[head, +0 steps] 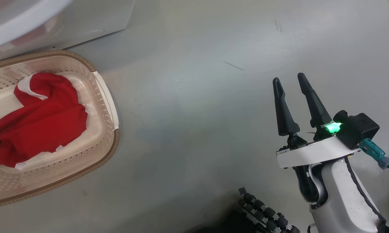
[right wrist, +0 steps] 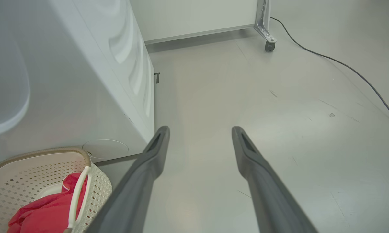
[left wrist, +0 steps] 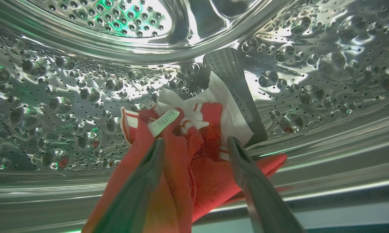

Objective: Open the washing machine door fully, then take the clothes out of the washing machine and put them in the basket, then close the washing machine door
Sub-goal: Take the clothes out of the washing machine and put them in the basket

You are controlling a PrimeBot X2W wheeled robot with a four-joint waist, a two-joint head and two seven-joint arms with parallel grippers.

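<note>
Lab-like test room, bare grey floor (right wrist: 278,136), freestanding washing machine (right wrist: 84,81), white panel (right wrist: 197,16) on a caster (right wrist: 269,46), loose cable (right wrist: 343,64)

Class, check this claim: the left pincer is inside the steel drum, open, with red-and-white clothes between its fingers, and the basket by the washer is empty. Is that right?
Not quite: the basket holds a red garment with white trim, as the head view shows. The rest stands: the left pincer is open in the steel drum, red-and-white clothes between its fingers.
</note>
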